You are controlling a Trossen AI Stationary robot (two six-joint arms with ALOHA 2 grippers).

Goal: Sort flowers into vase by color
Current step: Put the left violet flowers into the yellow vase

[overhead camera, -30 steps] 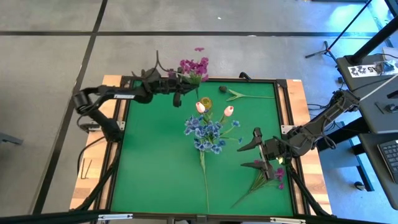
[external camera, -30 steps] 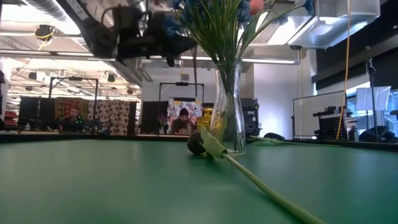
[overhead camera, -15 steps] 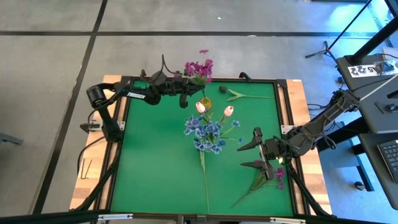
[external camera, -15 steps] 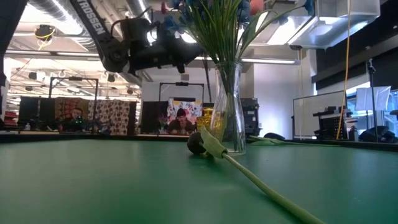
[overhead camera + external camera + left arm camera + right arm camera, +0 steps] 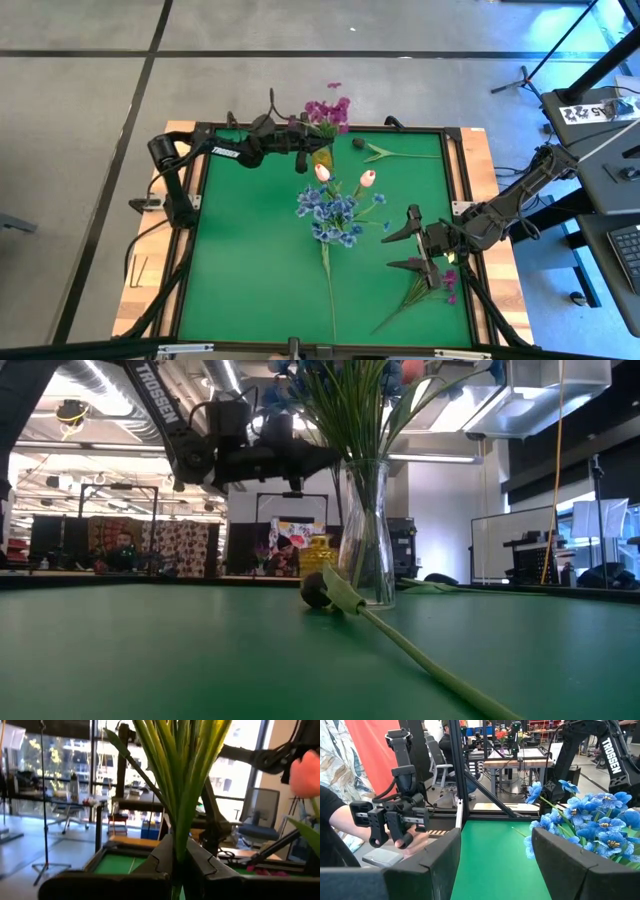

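Left gripper clamped tight, arm stretched along the far edge. Right gripper hangs with fingers spread, near right edge.

Two dark jointed arms, white "TROSSEN" lettering on a link, blocky black fingers.

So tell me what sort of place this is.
Probably a robotics lab or workshop: a green-topped table on a bare concrete floor, desks and office chairs behind, and exposed ceiling ducts.

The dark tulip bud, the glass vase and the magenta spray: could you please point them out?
dark tulip bud (image 5: pixel 314 591), low view, its rounded head.
glass vase (image 5: pixel 366 550), low view, its body.
magenta spray (image 5: pixel 327 109), high view, its blossoms.
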